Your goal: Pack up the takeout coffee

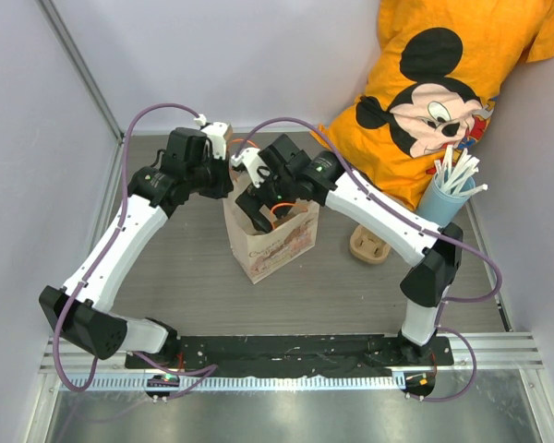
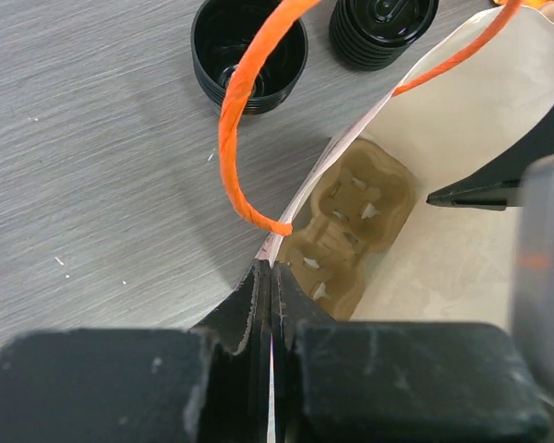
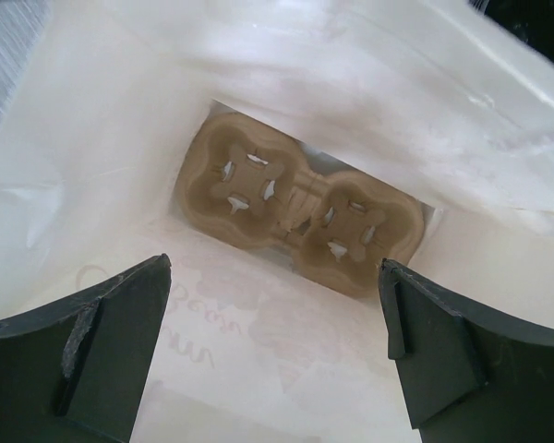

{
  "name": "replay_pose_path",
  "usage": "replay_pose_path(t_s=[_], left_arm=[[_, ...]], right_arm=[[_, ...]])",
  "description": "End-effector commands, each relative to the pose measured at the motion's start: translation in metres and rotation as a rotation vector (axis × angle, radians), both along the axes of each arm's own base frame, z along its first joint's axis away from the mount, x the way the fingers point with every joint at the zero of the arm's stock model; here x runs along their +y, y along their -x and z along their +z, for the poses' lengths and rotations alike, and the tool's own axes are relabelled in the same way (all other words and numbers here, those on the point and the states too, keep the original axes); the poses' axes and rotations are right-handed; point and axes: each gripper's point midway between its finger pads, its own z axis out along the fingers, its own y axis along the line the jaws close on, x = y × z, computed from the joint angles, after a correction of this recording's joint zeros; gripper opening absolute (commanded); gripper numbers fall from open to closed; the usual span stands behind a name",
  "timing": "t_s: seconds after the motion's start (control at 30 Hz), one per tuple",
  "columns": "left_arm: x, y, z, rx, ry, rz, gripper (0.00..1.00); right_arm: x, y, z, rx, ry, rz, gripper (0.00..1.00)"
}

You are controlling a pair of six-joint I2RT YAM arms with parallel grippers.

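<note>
Where the coffee sits: the small round black disposable cup [image 2: 249, 55] stands open and dark inside on the grey wood-grain table [image 2: 92, 185]. It is outside the bag and near its rim, and in the top view it is hidden behind the arms.
Lid: a black ribbed round lid [image 2: 383, 32] rests just beside the cup, also outside the bag.
Bag: the brown paper bag with orange twisted handles [image 1: 268, 245] stands upright between the two arms, mouth open.
Carrier: a beige moulded-pulp cup carrier [image 3: 300, 217] lies flat on the bag's floor, its wells empty.
Left gripper [image 2: 270, 281]: jaws pressed together on the bag's rim by a handle root, holding the mouth open.
Right gripper [image 3: 272, 305]: fingers spread wide and empty, hanging inside the bag mouth above the carrier.
Step in hand: by my reading the carrier is seated and the cup is not yet packed, so the right arm must go for it.
Doing it well: lift the right gripper straight up so it clears the handle loop and paper wall. Take the cup by its wall, upright, and lower it squarely into one well while the left pinch steadies the rim.
Risk: a thin tapered cup may squash or tip.
</note>
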Motion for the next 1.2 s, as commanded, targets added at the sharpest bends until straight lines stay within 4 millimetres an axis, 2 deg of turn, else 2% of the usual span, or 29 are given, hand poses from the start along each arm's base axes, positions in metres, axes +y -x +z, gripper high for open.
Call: replay_pose_path(t_s=[0.0,0.23,0.33,0.43,0.67,0.77,0.83,0.93,1.03,1.17], left_arm=[[-0.003,-0.009,0.029,-0.087,0.042,0.0,0.02],[-0.004,-0.009,0.036,-0.104,0.041,-0.014,0.08],[-0.004,-0.008,0.041,-0.114,0.044,-0.027,0.14],[-0.005,-0.007,0.043,-0.115,0.049,-0.03,0.17],[-0.005,-0.006,0.039,-0.108,0.048,-0.036,0.2],[-0.005,-0.006,0.038,-0.11,0.044,-0.031,0.21],[-0.004,-0.007,0.04,-0.116,0.043,-0.03,0.23],[-0.003,-0.007,0.044,-0.128,0.037,-0.032,0.31],[0.001,-0.009,0.049,-0.149,0.02,-0.025,0.49],[0.006,-0.006,0.062,-0.185,0.013,-0.017,0.6]], right_arm=[[0.002,0.007,0.055,-0.082,-0.101,0.051,1.0],[0.0,0.012,0.087,-0.141,-0.148,0.094,1.0],[-0.001,0.015,0.099,-0.16,-0.166,0.113,1.0],[-0.001,0.021,0.101,-0.149,-0.177,0.136,1.0],[-0.001,0.024,0.088,-0.112,-0.157,0.148,1.0],[-0.002,0.025,0.092,-0.125,-0.164,0.159,1.0],[-0.003,0.026,0.103,-0.146,-0.184,0.163,1.0],[-0.004,0.026,0.113,-0.167,-0.202,0.17,1.0],[-0.009,0.024,0.123,-0.189,-0.215,0.163,0.99],[-0.018,0.018,0.14,-0.221,-0.248,0.148,1.0]])
